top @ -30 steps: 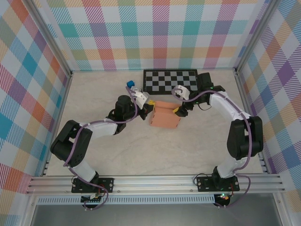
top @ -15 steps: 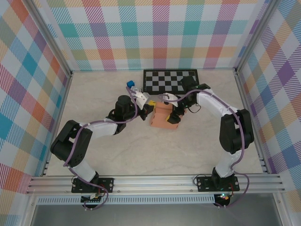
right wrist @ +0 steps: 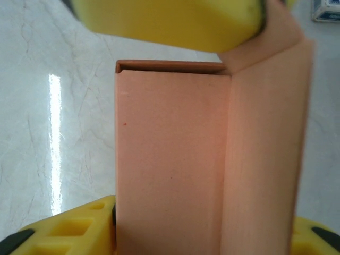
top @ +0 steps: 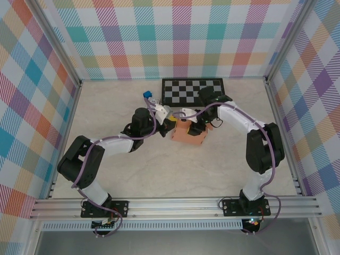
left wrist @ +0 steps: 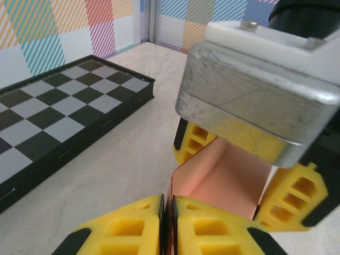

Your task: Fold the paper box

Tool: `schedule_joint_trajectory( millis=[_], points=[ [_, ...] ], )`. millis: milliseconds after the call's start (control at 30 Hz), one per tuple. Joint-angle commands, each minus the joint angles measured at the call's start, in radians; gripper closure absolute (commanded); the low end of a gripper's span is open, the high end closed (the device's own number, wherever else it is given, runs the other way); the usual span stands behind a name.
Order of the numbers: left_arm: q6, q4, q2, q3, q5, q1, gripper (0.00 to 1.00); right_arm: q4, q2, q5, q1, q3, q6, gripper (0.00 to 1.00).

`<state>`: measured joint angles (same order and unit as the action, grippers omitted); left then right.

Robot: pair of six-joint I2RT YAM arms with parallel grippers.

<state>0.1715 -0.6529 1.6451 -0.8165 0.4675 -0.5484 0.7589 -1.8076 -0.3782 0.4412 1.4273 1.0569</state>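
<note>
The widest way in is on the near side of the paper box (top: 190,135), where the table (top: 180,170) lies bare back to the arm bases. The box's left side is blocked by the left gripper (left wrist: 169,210), which pinches a thin wall of it, and the left arm (top: 114,143) slants off to the near left. The right gripper (right wrist: 202,236) straddles the box from above with a finger against each side. The right arm (top: 241,117) bars the right. The chessboard (top: 192,90) lies close beyond the box. A blue cube (top: 145,95) and a card pack (top: 153,100) sit to its far left.
</note>
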Motion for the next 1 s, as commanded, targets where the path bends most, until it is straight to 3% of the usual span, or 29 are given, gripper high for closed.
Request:
schedule_joint_trajectory(
  millis=[0,67,200,333,400,567,733,867,967],
  points=[
    [-0.010,0.040,-0.047,-0.022,0.040,-0.012,0.80,0.023,-0.001,0.040,0.016,0.024,0.014,0.55],
    [-0.012,0.086,-0.077,-0.018,0.055,-0.010,0.56,0.024,0.002,0.073,0.031,0.019,0.028,0.56],
    [-0.003,0.148,-0.159,0.023,0.129,0.009,0.46,0.029,0.007,0.103,0.065,0.010,0.048,0.55],
    [0.125,0.337,-0.243,0.045,0.213,0.052,0.46,0.053,0.008,0.160,0.113,-0.001,0.076,0.53],
    [0.149,0.351,-0.274,0.071,0.206,0.085,0.46,0.072,-0.003,0.184,0.149,0.003,0.079,0.51],
    [0.088,0.273,-0.346,0.145,0.070,0.162,0.45,0.079,-0.053,0.290,0.207,0.020,0.037,0.52],
    [-0.037,0.226,-0.358,0.166,-0.014,0.196,0.38,0.076,-0.085,0.338,0.239,0.028,0.003,0.51],
    [-0.202,0.267,-0.328,0.141,-0.128,0.206,0.36,0.069,-0.080,0.335,0.246,0.039,-0.031,0.40],
    [-0.273,0.313,-0.317,0.114,-0.199,0.208,0.25,0.067,-0.072,0.331,0.246,0.044,-0.025,0.36]
  ],
)
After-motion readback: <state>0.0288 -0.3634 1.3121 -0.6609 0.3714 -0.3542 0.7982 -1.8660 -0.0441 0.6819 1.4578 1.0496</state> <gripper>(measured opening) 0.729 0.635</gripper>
